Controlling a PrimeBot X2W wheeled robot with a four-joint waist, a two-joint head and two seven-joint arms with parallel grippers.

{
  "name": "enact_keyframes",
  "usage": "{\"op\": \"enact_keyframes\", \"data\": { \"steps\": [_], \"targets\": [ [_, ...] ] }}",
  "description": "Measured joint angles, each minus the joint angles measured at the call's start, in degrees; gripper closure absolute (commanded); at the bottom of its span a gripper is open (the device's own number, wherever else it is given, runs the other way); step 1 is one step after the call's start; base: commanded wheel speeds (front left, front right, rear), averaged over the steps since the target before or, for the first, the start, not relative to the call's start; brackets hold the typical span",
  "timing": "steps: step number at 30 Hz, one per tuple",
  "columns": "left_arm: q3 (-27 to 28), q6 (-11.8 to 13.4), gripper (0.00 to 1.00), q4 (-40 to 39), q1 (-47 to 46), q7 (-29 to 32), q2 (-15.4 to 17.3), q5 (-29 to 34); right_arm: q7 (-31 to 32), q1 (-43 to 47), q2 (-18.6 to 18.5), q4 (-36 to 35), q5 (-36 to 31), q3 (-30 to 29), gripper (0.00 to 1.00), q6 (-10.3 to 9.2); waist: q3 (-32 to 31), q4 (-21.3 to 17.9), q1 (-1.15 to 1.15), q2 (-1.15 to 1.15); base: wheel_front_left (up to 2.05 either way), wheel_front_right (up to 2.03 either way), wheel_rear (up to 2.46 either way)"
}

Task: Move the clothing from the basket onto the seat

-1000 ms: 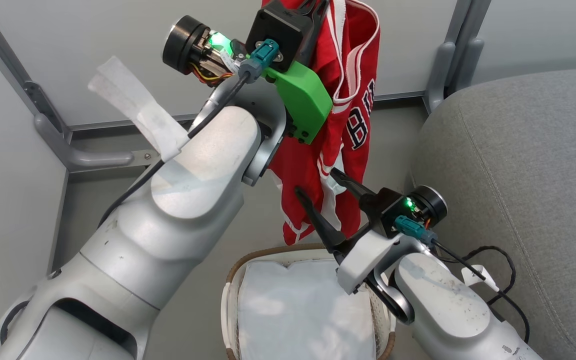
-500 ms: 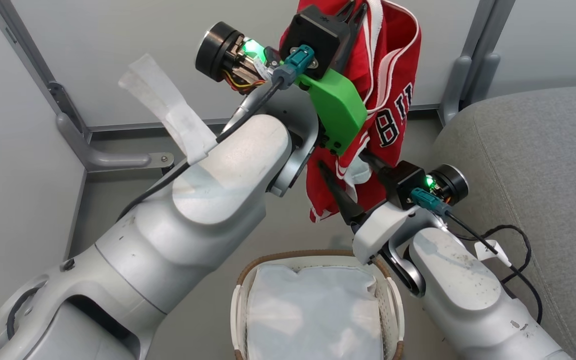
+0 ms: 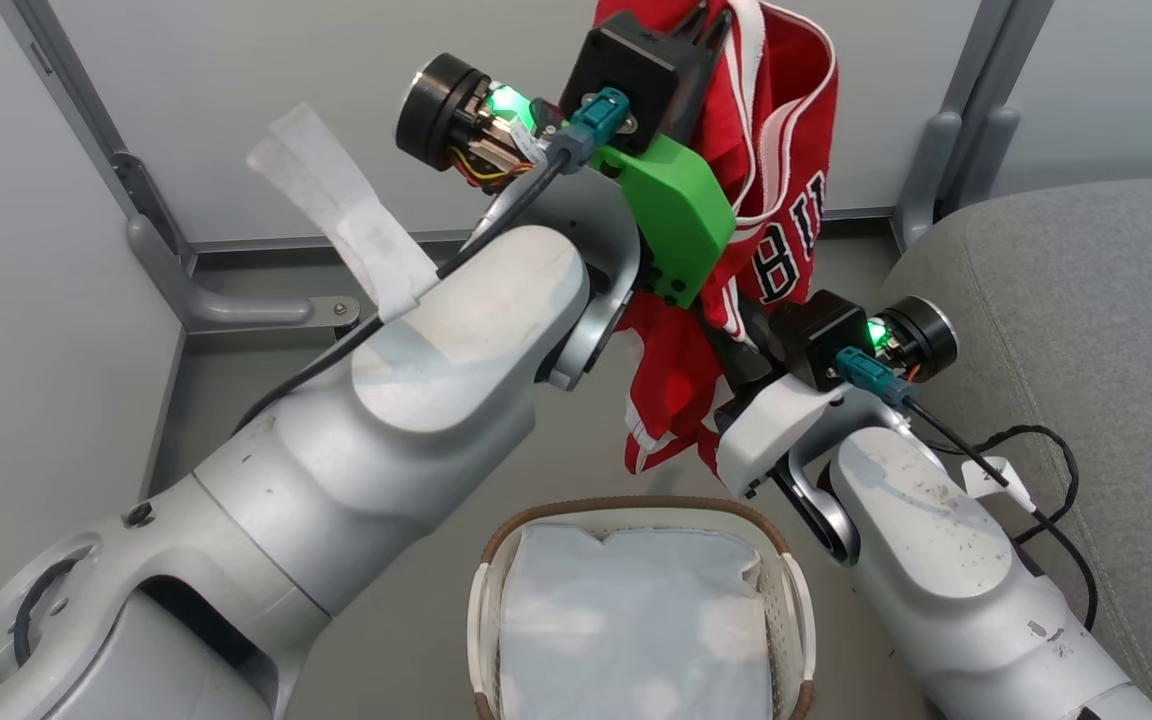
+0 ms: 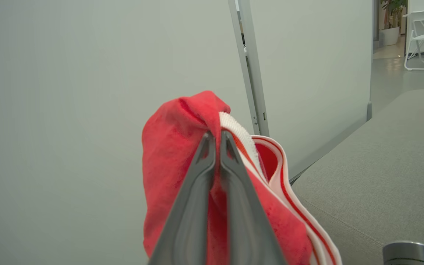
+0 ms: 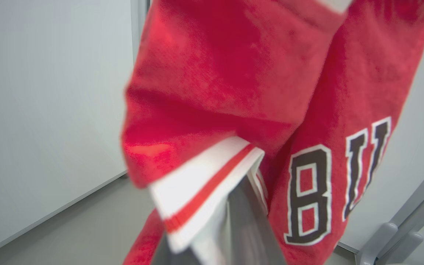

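Grey seat [image 3: 1086, 300] at the right; beside it on the floor stands the white basket [image 3: 479, 625], holding its white liner [image 3: 636, 620]. The red clothing [image 3: 786, 150] hangs in the air above the basket, clear of it and beside the seat. The left end effector [image 4: 215, 135], raised, is clenched on the clothing's top fold. The right end effector [image 5: 247, 187], spread open a second ago, is now clamped on a lower striped hem.
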Motion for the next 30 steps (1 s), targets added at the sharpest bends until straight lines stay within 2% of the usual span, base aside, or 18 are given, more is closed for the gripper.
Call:
{"op": "enact_keyframes", "data": {
  "steps": [6, 10, 16, 23, 24, 26, 27, 28, 30],
  "targets": [
    [1.23, -0.78, 1.0, 3.68, -0.34, -1.1, 1.65, -0.85, 0.0, 0.85, 0.02, -2.57, 1.9, 1.1, 1.0, 0.01, 1.49, -1.12, 0.0, 0.0, 0.0, 0.0, 0.0],
    [2.78, -2.67, 1.0, 5.58, -0.04, -1.53, 3.93, -3.03, 0.0, 1.21, 0.02, -4.33, 2.75, 0.8, 1.0, 0.01, 2.51, -2.19, 0.0, 0.0, 0.0, 0.0, 0.0],
    [4.39, -3.56, 1.0, 7.89, 1.54, -3.19, 6.59, -4.59, 0.01, 1.18, 0.02, -6.7, 4.22, -2.56, 1.0, 0.01, 3.73, -3.5, 0.0, 0.0, 0.0, 0.0, 0.0],
    [6.01, -4.81, 1.0, 9.13, 5.55, -5.68, 7.89, -7.21, 0.01, 0.08, 0.04, -9.58, 3.67, -7.33, 1.0, 0.01, 4.31, -4.34, 0.0, 0.0, 0.0, 0.0, 0.0],
    [6.43, -5.1, 0.96, 9.18, 6.26, -6.15, 8.0, -7.84, 0.0, -0.1, 0.03, -9.87, 3.22, -7.93, 1.0, 0.01, 4.35, -4.44, 0.0, 0.0, 0.0, 0.0, 0.0],
    [6.99, -5.69, 0.54, 9.27, 8.06, -7.22, 8.33, -8.67, 0.01, -0.7, 0.03, -10.35, 2.58, -9.54, 1.0, 0.01, 4.43, -4.66, 0.0, 0.0, 0.0, 0.0, 0.0],
    [7.19, -6.16, 0.04, 9.26, 8.81, -7.57, 8.43, -9.18, 0.01, -0.82, 0.03, -10.44, 2.26, -10.05, 1.0, 0.01, 4.47, -4.73, 0.0, 0.0, 0.0, 0.0, 0.0],
    [7.56, -6.66, 0.0, 9.23, 9.82, -7.93, 8.45, -10.0, 0.01, -0.97, 0.07, -10.46, 1.93, -10.74, 1.0, 0.02, 4.54, -4.8, 0.0, 0.0, 0.0, 0.0, 0.0],
    [8.5, -7.71, 0.0, 9.04, 11.61, -9.04, 8.64, -11.44, 0.01, -1.45, 0.07, -10.33, 1.55, -11.72, 1.0, 0.02, 4.66, -4.91, 0.0, 0.0, 0.0, 0.0, 0.0]
  ]
}}
